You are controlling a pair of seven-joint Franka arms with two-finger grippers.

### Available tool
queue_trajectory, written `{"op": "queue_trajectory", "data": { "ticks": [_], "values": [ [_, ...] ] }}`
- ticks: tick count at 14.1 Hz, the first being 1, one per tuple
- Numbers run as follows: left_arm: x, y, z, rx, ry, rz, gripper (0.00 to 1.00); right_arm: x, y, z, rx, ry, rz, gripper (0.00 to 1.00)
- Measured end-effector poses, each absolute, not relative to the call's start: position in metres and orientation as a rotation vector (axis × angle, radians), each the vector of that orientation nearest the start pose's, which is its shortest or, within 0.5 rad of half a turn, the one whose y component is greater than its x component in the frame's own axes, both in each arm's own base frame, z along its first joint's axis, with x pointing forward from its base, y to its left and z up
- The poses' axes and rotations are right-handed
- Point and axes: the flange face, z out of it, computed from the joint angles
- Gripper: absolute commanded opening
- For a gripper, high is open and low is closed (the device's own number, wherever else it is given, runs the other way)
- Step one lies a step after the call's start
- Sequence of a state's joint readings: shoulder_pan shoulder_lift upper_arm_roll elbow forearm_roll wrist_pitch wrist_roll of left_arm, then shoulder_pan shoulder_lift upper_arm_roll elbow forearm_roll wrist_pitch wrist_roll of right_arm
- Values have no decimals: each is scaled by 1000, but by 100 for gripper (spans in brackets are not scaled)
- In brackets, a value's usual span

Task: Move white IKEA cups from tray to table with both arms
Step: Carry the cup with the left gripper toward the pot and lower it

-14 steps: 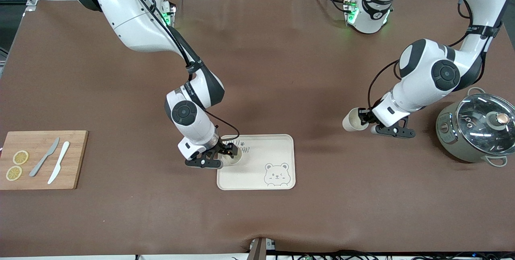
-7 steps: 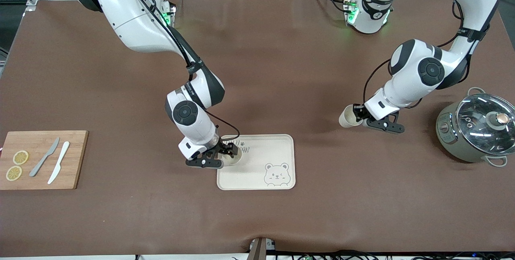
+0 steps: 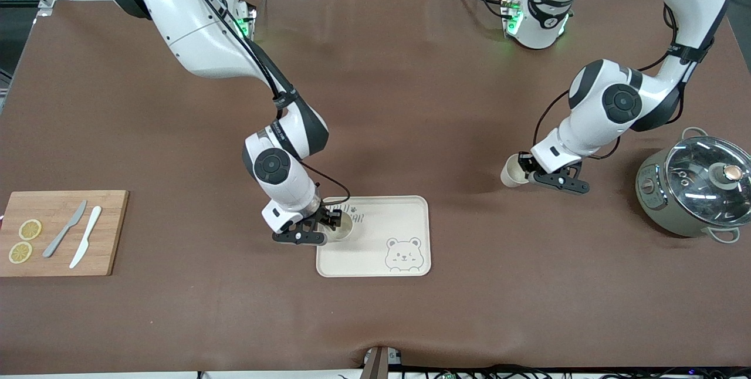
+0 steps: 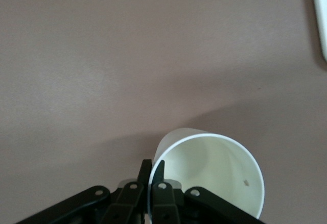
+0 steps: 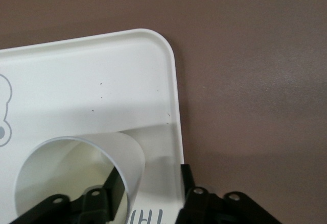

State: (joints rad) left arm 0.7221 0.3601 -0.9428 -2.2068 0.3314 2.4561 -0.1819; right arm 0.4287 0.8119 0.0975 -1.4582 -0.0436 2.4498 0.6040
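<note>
Closing on the rim of the white cup [image 3: 340, 225] that stands on the bear-print tray [image 3: 405, 215], the right gripper [image 3: 320, 227] now has one finger inside the cup and one outside its wall, with a gap left between them in the right wrist view; whether they already pinch the wall cannot be told. A second ago these fingers stood wider about the same cup, so the grasp is judged to be in progress and the lift not yet begun. The left gripper [image 3: 528, 172] is clamped on the rim of the other white cup [image 3: 512, 172], fingers [image 4: 153, 180] pressed together on the wall, carrying it tilted over the bare brown worktop [image 3: 410, 103], well apart from the tray and toward the lidded pot [image 3: 695, 185]. Compared with the earlier frame, the left arm has drawn this cup slightly farther from the front camera. This cup is off the tray but not yet set down. The cutting board [image 3: 58, 232] lies untouched.
</note>
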Motion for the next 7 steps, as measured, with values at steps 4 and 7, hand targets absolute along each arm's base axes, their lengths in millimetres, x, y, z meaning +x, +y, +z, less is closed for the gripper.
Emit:
{"op": "queue_trajectory", "data": {
  "ticks": [4, 7],
  "values": [
    [543, -108, 269, -3195, 434, -71, 0, 646, 360, 220, -3001, 123, -207, 0],
    [544, -109, 263, -3214, 437, -75, 0, 649, 361, 224, -2995, 123, -220, 0]
  ]
}}
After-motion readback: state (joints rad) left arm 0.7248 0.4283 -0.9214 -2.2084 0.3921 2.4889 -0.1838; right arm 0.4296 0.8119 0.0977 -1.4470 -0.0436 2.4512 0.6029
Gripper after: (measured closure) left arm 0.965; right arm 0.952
